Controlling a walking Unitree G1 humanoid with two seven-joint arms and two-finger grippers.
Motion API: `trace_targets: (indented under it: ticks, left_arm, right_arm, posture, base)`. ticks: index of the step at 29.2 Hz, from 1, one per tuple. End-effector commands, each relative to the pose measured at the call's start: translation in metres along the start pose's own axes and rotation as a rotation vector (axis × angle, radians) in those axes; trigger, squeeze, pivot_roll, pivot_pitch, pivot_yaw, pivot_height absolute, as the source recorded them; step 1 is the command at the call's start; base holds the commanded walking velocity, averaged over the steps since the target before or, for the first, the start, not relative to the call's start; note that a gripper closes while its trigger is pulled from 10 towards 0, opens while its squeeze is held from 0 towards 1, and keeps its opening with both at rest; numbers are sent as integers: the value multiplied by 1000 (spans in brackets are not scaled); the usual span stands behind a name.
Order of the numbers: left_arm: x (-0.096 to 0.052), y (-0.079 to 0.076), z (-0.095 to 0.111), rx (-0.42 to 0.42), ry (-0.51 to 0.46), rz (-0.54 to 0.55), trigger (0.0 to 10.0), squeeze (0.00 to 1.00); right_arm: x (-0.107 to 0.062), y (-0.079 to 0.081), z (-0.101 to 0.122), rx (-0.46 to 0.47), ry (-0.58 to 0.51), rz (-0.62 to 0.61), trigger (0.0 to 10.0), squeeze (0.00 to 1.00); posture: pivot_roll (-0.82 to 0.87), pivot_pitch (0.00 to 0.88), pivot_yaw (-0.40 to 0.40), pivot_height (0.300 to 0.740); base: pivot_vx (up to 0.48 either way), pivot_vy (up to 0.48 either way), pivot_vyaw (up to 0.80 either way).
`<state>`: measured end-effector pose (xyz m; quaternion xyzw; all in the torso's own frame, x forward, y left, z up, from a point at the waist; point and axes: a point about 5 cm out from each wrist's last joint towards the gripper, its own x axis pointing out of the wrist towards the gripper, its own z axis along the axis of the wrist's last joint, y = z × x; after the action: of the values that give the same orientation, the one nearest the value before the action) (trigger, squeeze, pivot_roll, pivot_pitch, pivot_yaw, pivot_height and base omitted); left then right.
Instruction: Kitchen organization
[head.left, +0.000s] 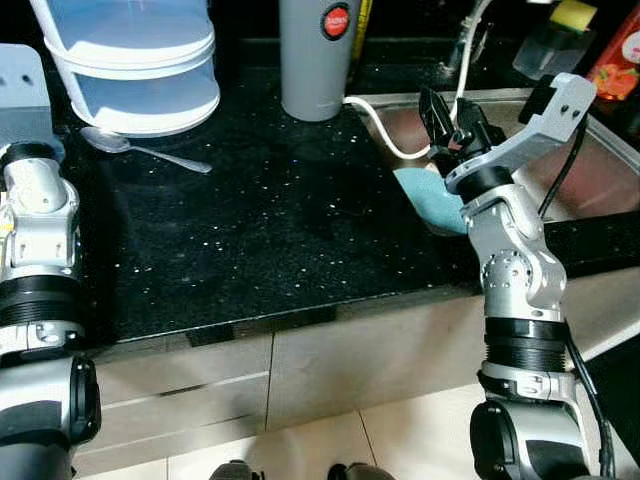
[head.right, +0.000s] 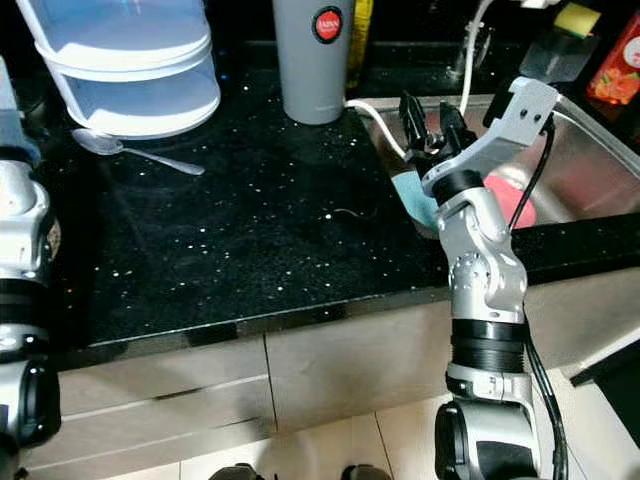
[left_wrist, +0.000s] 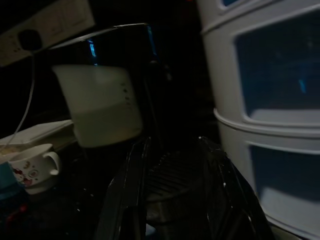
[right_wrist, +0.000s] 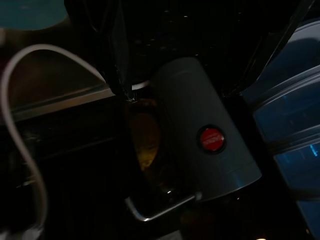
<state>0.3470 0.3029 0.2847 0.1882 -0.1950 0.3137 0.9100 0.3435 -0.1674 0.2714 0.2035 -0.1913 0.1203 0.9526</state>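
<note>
A: What is the surface showing?

B: A black speckled surface (head.left: 290, 230) is running across the scene, with pale cabinet fronts (head.left: 300, 370) below it and a tiled floor (head.left: 300, 450) underneath. A steel sink (head.left: 600, 170) is sitting at the robot's right.

A: What is standing on it?

B: A white stacked container with blue-tinted windows (head.left: 140, 60) is sitting at the far left, and a metal spoon (head.left: 140, 150) is lying just in front of it. A grey cylinder with a red round label (head.left: 318, 55) is standing at the back, near the sink's corner. A white cable (head.left: 385, 135) is curving from beside the cylinder into the sink.

A: Where are the grippers?

B: The right gripper (head.left: 440, 115) is hovering over the sink's near-left corner — its jaws are standing apart, holding nothing. A teal dish (head.left: 425, 195) is sitting inside the sink's edge just under that arm; something pink (head.right: 515, 205) is showing in the basin behind it. The left gripper (left_wrist: 177, 195) is pointing toward the stacked container, its jaws spread around nothing — a translucent measuring jug (left_wrist: 100, 107) and a white printed cup (left_wrist: 35, 165) are standing ahead of it.

A: Anything crowding the sink?

B: A yellow sponge (head.left: 572, 15) and a red packet (head.left: 618, 55) are sitting behind it.
</note>
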Motion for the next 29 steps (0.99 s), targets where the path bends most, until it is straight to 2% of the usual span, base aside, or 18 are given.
trace_targets:
  ticks: [1, 2, 3, 4, 7, 8, 11, 13, 14, 15, 18, 20, 23, 25, 26, 27, 29]
  left_arm:
    - [-2, -8, -10, -19, 78, -35, 10000, 0]
    - [-2, -8, -10, -19, 78, -35, 10000, 0]
    - [-2, -15, -20, -94, 168, -74, 10000, 0]
    - [-2, -18, -22, -119, 192, -84, 10000, 0]
    - [-2, -20, -24, -141, 217, -76, 10000, 0]
    - [-1, -23, -28, -165, 258, -70, 10000, 0]
    - [-6, -42, -48, -186, 454, -113, 10000, 0]
    - [-8, -47, -51, -183, 486, -131, 10000, 0]
    - [-10, -60, -49, -182, 502, -205, 10000, 0]
    - [-10, -60, -49, -182, 502, -205, 10000, 0]
    - [-16, -83, -37, -174, 462, -374, 10000, 0]
    - [-21, -95, -30, -214, 460, -410, 10000, 0]
    - [-28, -109, -19, -233, 435, -410, 10000, 0]
    - [-28, -109, -19, -233, 435, -410, 10000, 0]
    - [-33, -117, -14, -241, 425, -404, 10000, 0]
    - [-33, -117, -14, -241, 425, -404, 10000, 0]
    - [-37, -119, -19, -310, 484, -341, 10000, 0]
  right_arm:
    - [-1, -4, 2, -10, -9, -14, 10000, 0]
    - [-1, -4, 2, -10, -9, -14, 10000, 0]
    - [-1, -3, 1, -20, -5, -8, 10000, 0]
    - [-1, -3, 1, -26, -3, -5, 10000, 0]
    - [-1, -2, 1, -36, 0, 1, 10000, 0]
    - [-1, -1, 1, -48, 4, 11, 10000, 0]
    - [0, 3, 2, -85, 16, 40, 10000, 0]
    - [0, 3, 3, -91, 18, 44, 10000, 0]
    - [-1, 4, 3, -99, 20, 47, 10000, 0]
    - [-1, 4, 3, -99, 20, 47, 10000, 0]
    - [-4, 3, 4, -106, 23, 44, 10000, 0]
    - [-5, 3, 3, -108, 25, 39, 10000, 0]
    - [-7, 2, 2, -109, 25, 34, 10000, 0]
    - [-7, 2, 2, -109, 25, 34, 10000, 0]
    - [-7, 2, 2, -107, 25, 34, 10000, 0]
    - [-7, 2, 2, -107, 25, 34, 10000, 0]
    - [-5, 3, 1, -104, 27, 38, 10000, 0]
  posture:
    - [66, 42, -56, 740]
    - [66, 42, -56, 740]
    - [66, 48, -63, 740]
    - [66, 48, -63, 740]
    - [68, 53, -69, 740]
    - [66, 57, -72, 740]
    - [52, 71, -76, 740]
    - [52, 71, -76, 740]
    - [44, 77, -73, 740]
    - [44, 77, -73, 740]
    - [39, 84, -66, 740]
    - [36, 83, -62, 740]
    - [39, 81, -59, 740]
    - [39, 81, -59, 740]
    - [40, 80, -60, 740]
    - [40, 80, -60, 740]
    - [45, 78, -62, 740]
  base:
    - [0, 0, 0]
    - [0, 0, 0]
    - [0, 0, 0]
    - [0, 0, 0]
    - [0, 0, 0]
    - [0, 0, 0]
    - [0, 0, 0]
    - [0, 0, 0]
    - [0, 0, 0]
    - [0, 0, 0]
    - [0, 0, 0]
    - [0, 0, 0]
    - [0, 0, 0]
    - [0, 0, 0]
    - [0, 0, 0]
    - [0, 0, 0]
    - [0, 0, 0]
